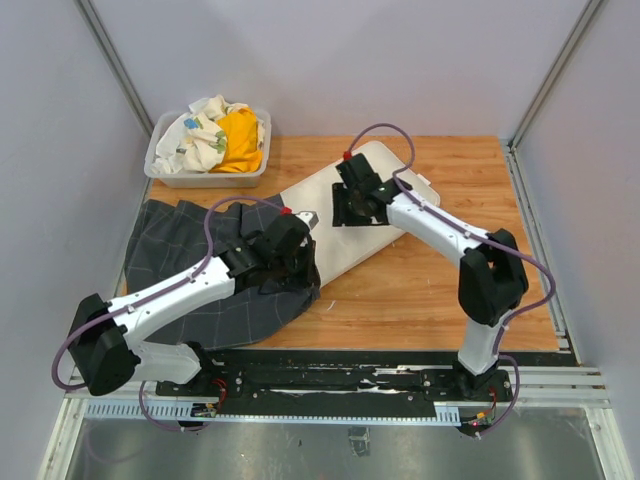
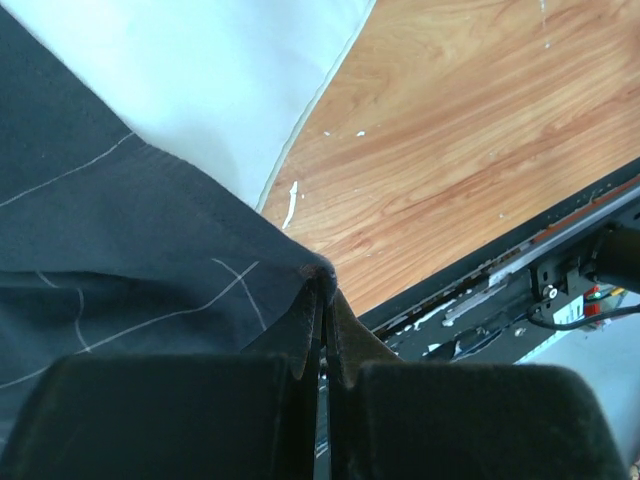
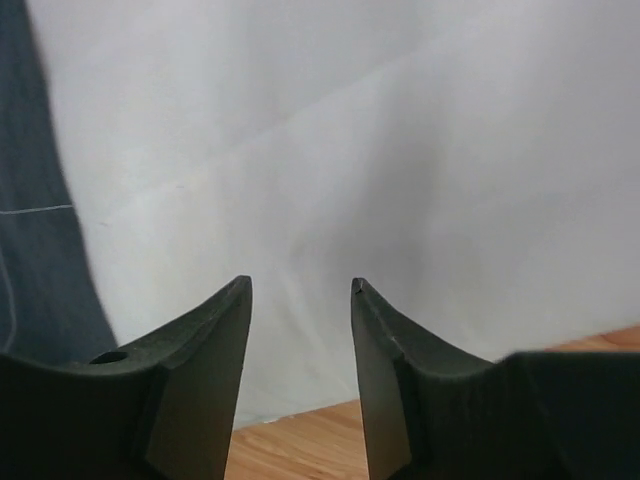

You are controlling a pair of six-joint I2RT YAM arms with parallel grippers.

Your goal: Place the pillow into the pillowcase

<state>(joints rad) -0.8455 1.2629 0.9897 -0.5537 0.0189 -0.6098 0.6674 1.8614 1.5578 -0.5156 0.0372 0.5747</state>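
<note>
the dark charcoal-grey, grid-lined fabric pillowcase (image 1: 190,265) lies crumpled on the left of the wooden table (image 1: 440,290), with part of it hidden under the left arm. the left gripper (image 2: 322,295) is pressed together, pinching the pillowcase's hem. the cream-white flat rectangular pillow (image 1: 335,240) lies slantwise mid-table, its near-left corner hidden by that hem. the right gripper (image 3: 300,290) hangs spread over the pillow; whether it touches is unclear.

A robotics lab cell: white panel walls (image 1: 330,60), aluminium frame posts (image 1: 112,62), a wooden table (image 1: 430,290) edged by a mounting rail (image 1: 340,378).
</note>
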